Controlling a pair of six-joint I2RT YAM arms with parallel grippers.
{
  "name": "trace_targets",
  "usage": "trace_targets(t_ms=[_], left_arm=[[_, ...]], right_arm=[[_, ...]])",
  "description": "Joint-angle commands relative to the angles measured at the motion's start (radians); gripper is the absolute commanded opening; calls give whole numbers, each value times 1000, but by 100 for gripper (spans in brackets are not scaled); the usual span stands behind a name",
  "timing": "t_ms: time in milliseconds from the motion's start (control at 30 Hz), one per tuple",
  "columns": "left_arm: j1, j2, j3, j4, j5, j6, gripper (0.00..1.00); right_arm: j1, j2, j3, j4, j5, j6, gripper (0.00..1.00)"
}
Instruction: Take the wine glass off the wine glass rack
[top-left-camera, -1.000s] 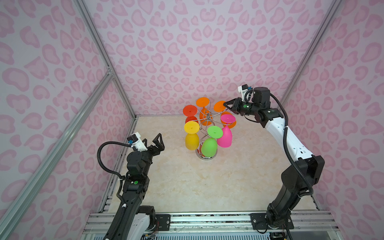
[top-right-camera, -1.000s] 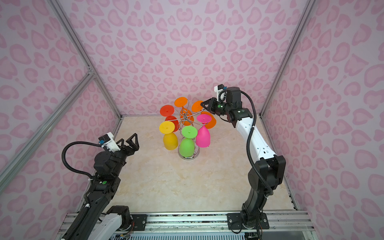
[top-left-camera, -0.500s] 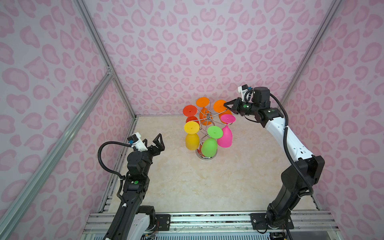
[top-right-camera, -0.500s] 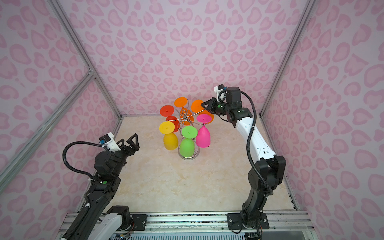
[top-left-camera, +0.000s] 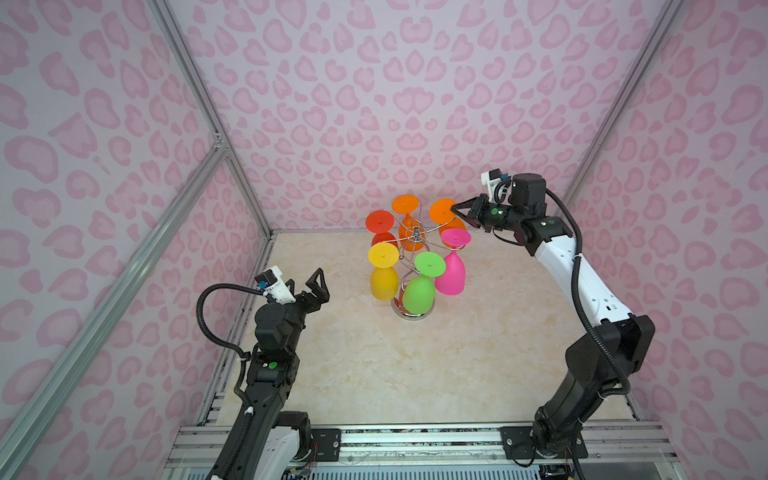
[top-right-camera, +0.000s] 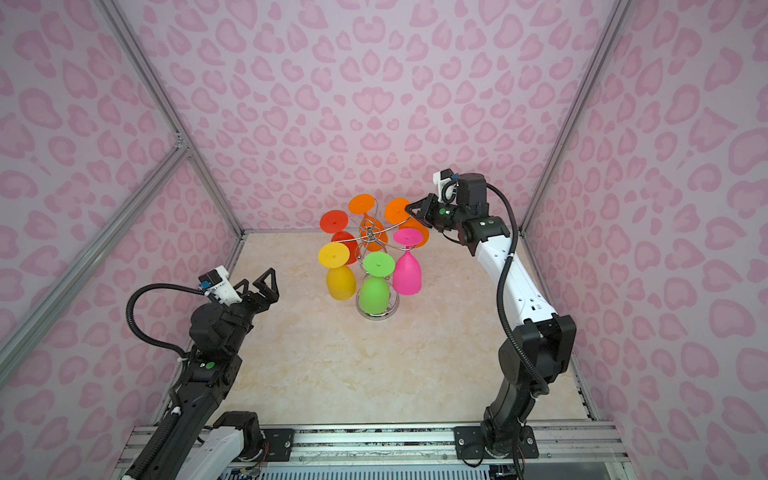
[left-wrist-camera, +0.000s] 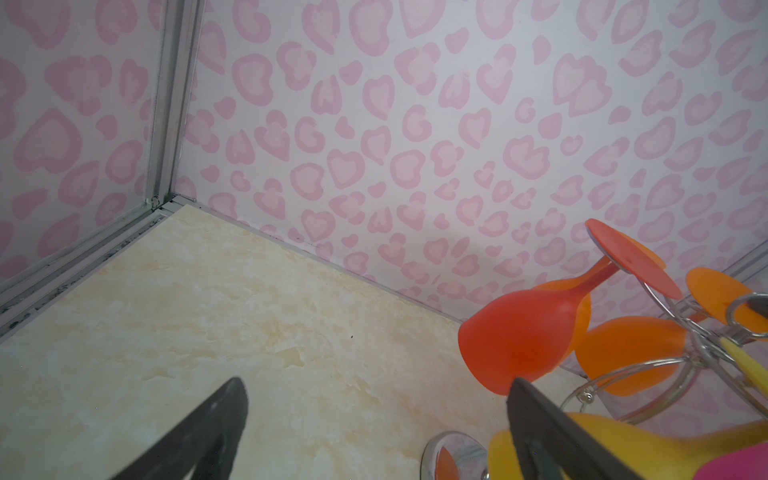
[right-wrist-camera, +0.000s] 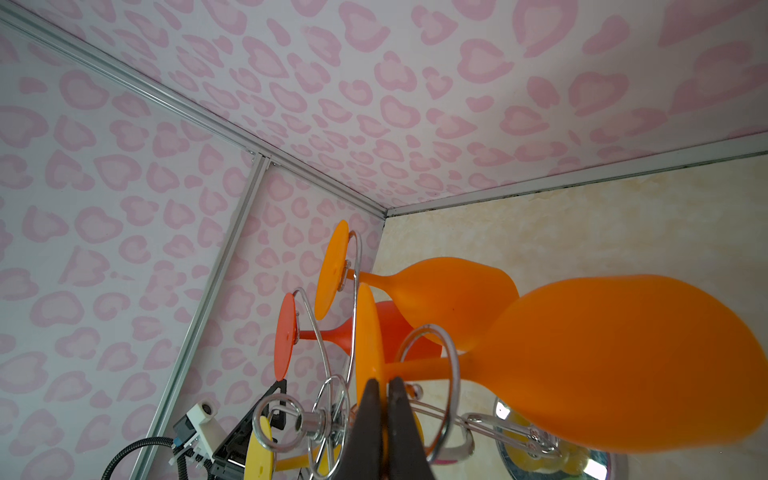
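Left gripper (top-left-camera: 304, 279): jaws apart, empty, hovering over the near left part of the table (top-left-camera: 374, 374), well apart from the load. Likely parked to leave the other arm room.

Wine glass rack (top-left-camera: 414, 236): upright, mid-table toward the far edge. Glasses hang bowl-down, feet caught in the curled arms.

Right gripper (top-left-camera: 456, 206): fingers together at the foot rim of the far-right orange wine glass (top-left-camera: 441, 210), not yet off its arm. Rim truly between the pads? Probably; the wrist view is partly blocked. A foot grip suits sliding it outward.
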Motion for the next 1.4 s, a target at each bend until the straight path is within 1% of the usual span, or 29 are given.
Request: trace_targets(t_ms=[0, 467, 933, 1367], left_arm=[[0, -5, -2, 20, 0, -5, 99], [0, -3, -5, 20, 0, -7, 99], [1, -6, -1, 18, 2, -5, 99], [1, 5, 2, 23, 5, -7, 99]], right_arm=[[-10, -12, -30, 58, -17, 31, 0], [-24, -65, -132, 143, -55, 93, 0], [-24, -95, -141, 145, -51, 100, 0], [-50, -96, -147, 137, -41, 99, 0]])
